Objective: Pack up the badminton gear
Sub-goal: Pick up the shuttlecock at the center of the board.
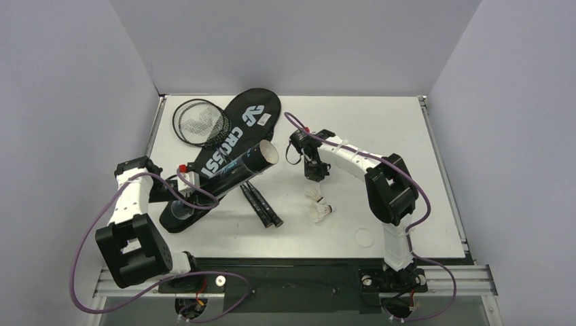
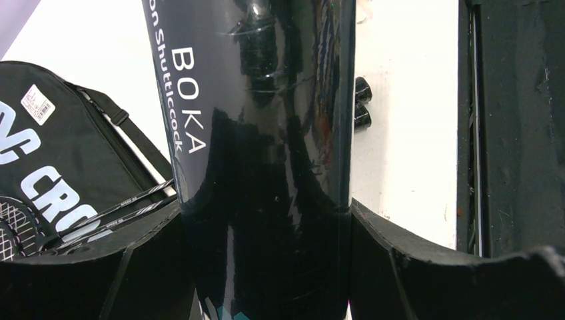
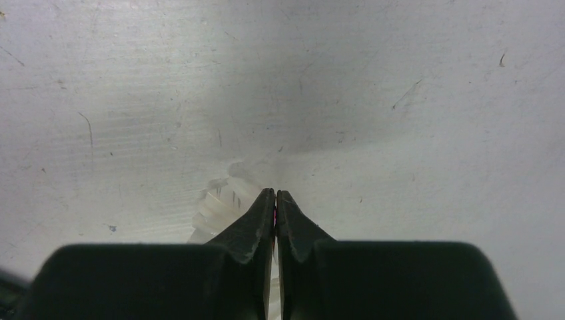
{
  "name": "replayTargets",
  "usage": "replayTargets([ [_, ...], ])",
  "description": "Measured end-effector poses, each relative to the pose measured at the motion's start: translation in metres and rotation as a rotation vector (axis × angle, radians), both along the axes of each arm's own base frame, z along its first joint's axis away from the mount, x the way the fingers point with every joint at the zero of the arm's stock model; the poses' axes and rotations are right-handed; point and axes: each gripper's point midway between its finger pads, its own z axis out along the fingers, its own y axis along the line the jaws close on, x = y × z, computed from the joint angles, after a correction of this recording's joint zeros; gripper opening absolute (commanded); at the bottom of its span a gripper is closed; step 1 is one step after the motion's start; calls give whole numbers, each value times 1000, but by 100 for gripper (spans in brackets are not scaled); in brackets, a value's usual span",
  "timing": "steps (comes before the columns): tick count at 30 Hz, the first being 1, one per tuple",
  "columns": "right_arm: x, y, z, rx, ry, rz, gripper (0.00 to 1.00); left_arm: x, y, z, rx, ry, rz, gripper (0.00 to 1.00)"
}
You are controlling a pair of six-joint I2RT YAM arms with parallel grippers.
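My left gripper (image 1: pixel 185 197) holds the low end of the long black tube (image 1: pixel 231 173), which lies slanted over the black CROSSWAY racket bag (image 1: pixel 239 122) with its open mouth (image 1: pixel 269 154) facing right. In the left wrist view the tube (image 2: pixel 260 120) fills the gap between the jaws of the left gripper (image 2: pixel 266 212). Two rackets lie with heads (image 1: pixel 200 122) at the back left and handles (image 1: pixel 261 205) on the table. My right gripper (image 1: pixel 316 170) is shut on a white shuttlecock (image 3: pixel 216 208) by its feathers, just above the table. One more shuttlecock lies below it.
A flat white disc (image 1: pixel 365 238) lies on the table near the right arm's base. The white table (image 1: pixel 380 122) has walls at the back and both sides. In the left wrist view the bag (image 2: pixel 60 153), racket shafts (image 2: pixel 120 210) and handle ends (image 2: pixel 362 107) flank the tube.
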Motion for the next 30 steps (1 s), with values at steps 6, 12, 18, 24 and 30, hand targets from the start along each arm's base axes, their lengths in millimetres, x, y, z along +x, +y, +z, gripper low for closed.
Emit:
replayTargets([
  [6, 1, -5, 4, 0, 1, -5, 0, 0, 0, 0, 1, -2, 0, 20],
  [12, 9, 0, 42, 64, -60, -6, 0, 0, 0, 0, 4, -1, -1, 20],
  [18, 18, 0, 131, 236, -229, -27, 0, -1, 0, -1, 7, 0, -2, 20],
  [24, 19, -20, 225, 464, -430, -136, 0, -1, 0, 0, 5, 0, -2, 20],
  [30, 5, -12, 290, 831, -609, -244, 0, 1, -1, 1, -8, -3, 3, 20],
])
